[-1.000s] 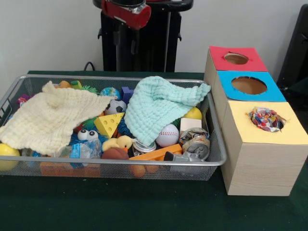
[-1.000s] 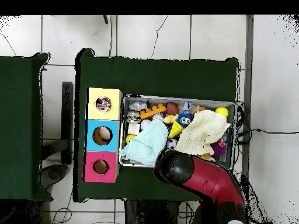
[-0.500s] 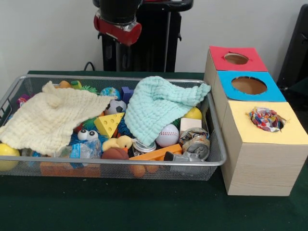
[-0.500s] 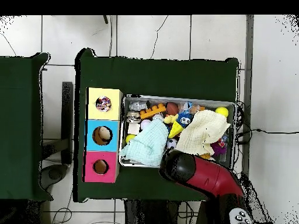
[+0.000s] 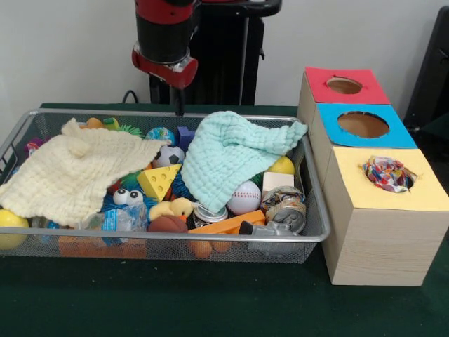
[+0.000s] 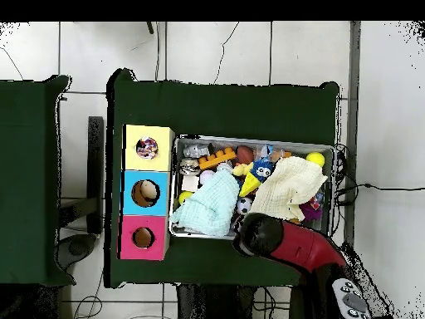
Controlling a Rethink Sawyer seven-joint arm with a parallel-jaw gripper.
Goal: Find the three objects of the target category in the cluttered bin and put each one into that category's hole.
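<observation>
My gripper (image 5: 179, 105) hangs under the red arm end (image 5: 165, 64), just above the far rim of the wire bin (image 5: 168, 239); only a thin dark tip shows. In the overhead view the arm head (image 6: 259, 235) hides it. A mint cloth (image 5: 228, 153) and a cream cloth (image 5: 74, 172) cover much of the bin. Between them lie a soccer ball (image 5: 168, 156), a globe ball (image 5: 161, 134), a cheese wedge and a duck; right of the mint cloth, a baseball (image 5: 245, 197), a yellow ball (image 5: 283, 166) and crushed cans (image 5: 284, 208).
Three boxes stand to the bin's right: red hole (image 5: 344, 85), blue hole (image 5: 363, 124), and a yellow hole with a colourful crumpled thing (image 5: 388, 173) in it. An orange block (image 5: 228, 225) and another yellow ball (image 5: 10, 226) lie along the bin's near side.
The arm end has tilted upright and come down, shifting slightly left in the front view, so the gripper's tip now shows over the bin's far rim. The bin's contents have not moved.
</observation>
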